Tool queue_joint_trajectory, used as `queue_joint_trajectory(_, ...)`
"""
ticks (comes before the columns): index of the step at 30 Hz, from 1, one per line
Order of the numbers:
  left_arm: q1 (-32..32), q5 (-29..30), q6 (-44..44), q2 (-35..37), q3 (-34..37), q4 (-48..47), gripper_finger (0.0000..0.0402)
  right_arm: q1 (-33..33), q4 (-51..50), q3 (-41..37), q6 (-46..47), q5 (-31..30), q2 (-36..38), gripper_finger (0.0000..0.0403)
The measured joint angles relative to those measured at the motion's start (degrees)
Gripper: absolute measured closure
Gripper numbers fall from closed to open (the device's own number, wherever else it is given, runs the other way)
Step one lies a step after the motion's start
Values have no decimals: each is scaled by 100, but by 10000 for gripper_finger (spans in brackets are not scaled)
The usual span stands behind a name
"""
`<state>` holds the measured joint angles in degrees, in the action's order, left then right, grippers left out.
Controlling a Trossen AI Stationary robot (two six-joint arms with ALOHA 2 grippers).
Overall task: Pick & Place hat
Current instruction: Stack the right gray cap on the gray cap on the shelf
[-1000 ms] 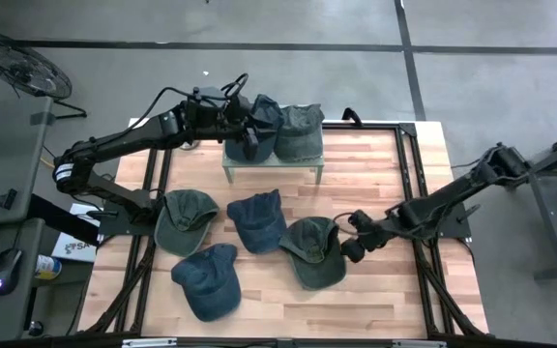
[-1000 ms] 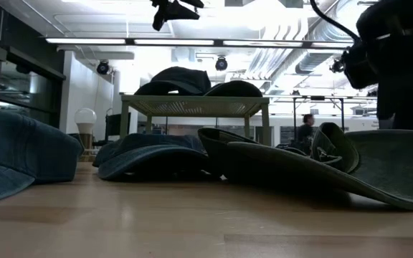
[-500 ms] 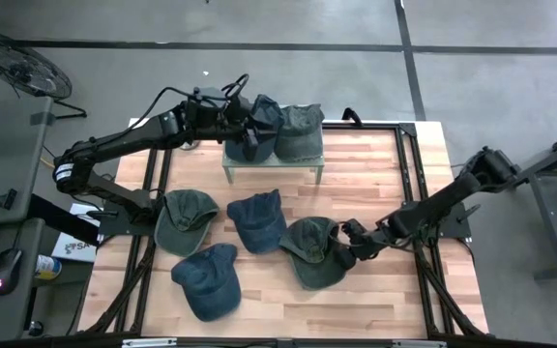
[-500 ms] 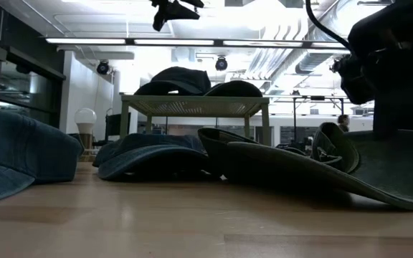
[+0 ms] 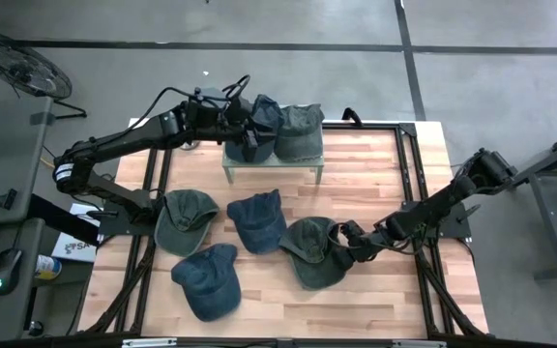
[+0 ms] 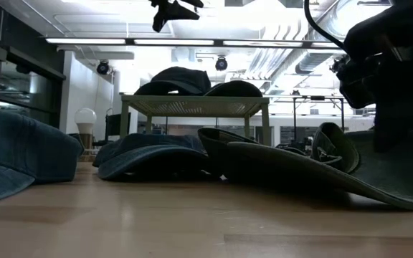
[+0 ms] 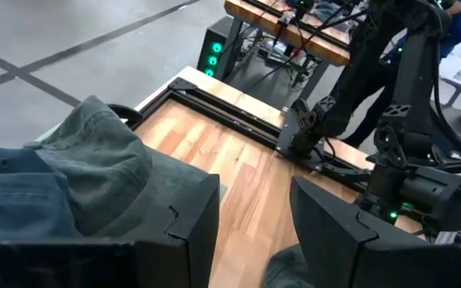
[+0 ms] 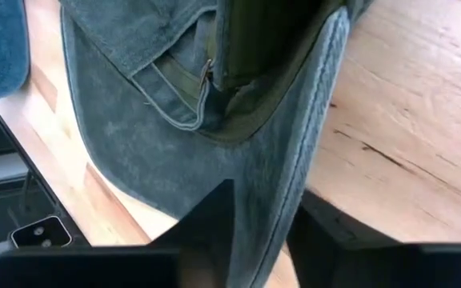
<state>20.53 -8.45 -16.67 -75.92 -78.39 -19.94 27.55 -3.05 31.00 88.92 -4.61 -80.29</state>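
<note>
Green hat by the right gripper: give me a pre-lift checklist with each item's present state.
1. Right gripper at the green hat: ok, at its right edge.
2. Brim between the fingers: ok in the right wrist view.
3. Grip fully closed on the brim: not yet, still closing.
4. Hat free of the neighbouring blue hat: cannot tell, edges look close from above.
5. Room on the small stand: not ok, two hats cover most of it.
6. Left gripper out of the way: not ok, it hangs at the stand.
</note>
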Motion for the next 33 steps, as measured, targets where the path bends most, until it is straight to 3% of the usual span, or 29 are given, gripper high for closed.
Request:
queue_joint_trajectory(7, 7, 31, 27, -2, 0, 4, 250, 0, 42, 11, 111, -305, 2, 392)
queue_joint_trajectory(17, 7, -243, -80, -2, 0, 7, 250, 84, -220, 52, 359, -503, 433, 397)
queue_joint_trajectory(26, -48, -566, -183, -2, 0, 10, 250, 325, -3078, 1399, 209, -765, 1060, 399)
queue_joint_trajectory(33, -309, -139, -352, -49, 2, 163, 250, 485, -5767, 3032, -176, -1512, 1073, 399)
